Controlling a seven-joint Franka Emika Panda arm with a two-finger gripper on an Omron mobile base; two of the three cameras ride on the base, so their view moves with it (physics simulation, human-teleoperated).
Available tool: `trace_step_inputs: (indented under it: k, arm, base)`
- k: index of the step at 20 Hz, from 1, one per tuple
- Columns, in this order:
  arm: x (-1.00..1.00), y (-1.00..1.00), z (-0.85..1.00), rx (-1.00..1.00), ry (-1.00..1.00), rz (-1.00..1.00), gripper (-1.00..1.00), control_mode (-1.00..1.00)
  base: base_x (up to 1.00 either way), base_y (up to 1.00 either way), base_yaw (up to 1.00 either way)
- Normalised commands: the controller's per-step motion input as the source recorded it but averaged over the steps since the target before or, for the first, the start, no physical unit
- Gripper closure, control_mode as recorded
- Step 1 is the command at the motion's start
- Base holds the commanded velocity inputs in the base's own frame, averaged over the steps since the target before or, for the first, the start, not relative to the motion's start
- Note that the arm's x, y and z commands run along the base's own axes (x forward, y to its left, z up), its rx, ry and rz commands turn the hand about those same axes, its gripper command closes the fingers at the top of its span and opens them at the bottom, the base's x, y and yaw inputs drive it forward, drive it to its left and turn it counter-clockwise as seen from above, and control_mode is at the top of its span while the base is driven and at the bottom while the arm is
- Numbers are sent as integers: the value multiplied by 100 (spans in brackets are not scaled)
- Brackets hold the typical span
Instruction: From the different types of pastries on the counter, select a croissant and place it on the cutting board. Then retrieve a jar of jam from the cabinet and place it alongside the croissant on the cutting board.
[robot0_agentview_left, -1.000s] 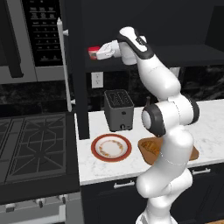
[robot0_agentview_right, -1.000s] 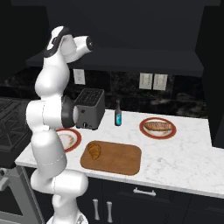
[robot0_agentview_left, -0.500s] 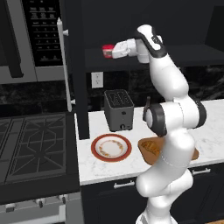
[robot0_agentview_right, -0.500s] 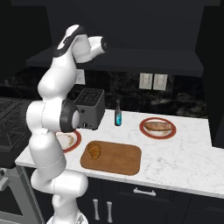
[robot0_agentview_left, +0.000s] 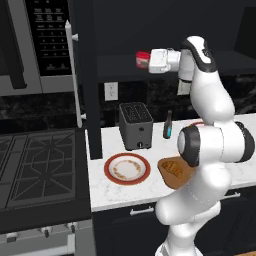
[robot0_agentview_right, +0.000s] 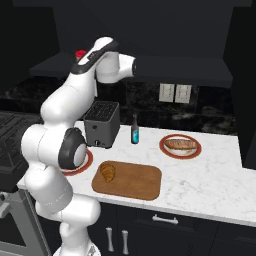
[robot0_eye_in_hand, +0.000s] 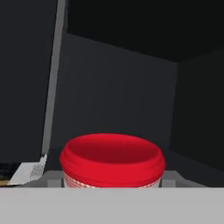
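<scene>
In the left base view your gripper (robot0_agentview_left: 145, 59) is up at the dark cabinet (robot0_agentview_left: 125, 30), closed on the jar of jam (robot0_agentview_left: 142, 58), which you carry clear in the air, well above the counter (robot0_agentview_left: 120, 187). Treat the jar as small, rigid and probably light, with smooth walls that could slip; the hold looks best across the body just under the red lid, kept level. Below it stand the toaster (robot0_agentview_left: 135, 125) and the dark bottle (robot0_agentview_left: 168, 125), near the back edge of the counter, and a red-rimmed plate (robot0_agentview_left: 127, 168) sits toward the front edge beside the cutting board (robot0_agentview_left: 167, 176). In the right base view the croissant (robot0_agentview_right: 107, 171) lies at the left end of the board, leaving its middle and right end bare for the jar; the oblong pastry (robot0_agentview_right: 180, 144) rests on a second plate (robot0_agentview_right: 195, 150) near the back edge, well apart. The toaster and bottle sit between cabinet and board, so I judge they are what your descent must clear. In the hand view the jar's red lid fills the lower middle, its pale band just showing, with the cabinet's dark interior behind it.
</scene>
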Motion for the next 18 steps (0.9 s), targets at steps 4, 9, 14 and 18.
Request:
trace_step_inputs:
  k: [4, 9, 14, 18]
  arm:
    - [-53, -13, 40, 8, -2, -5, 100, -100]
    - [-49, -24, 78, 2, 1, -8, 100, -100]
    - [-68, -34, 49, -2, 4, -8, 100, -100]
    - [-96, -43, -2, -5, 0, -6, 100, -100]
  base:
    - [0, 0, 0]
    - [0, 0, 0]
    - [0, 0, 0]
    - [0, 0, 0]
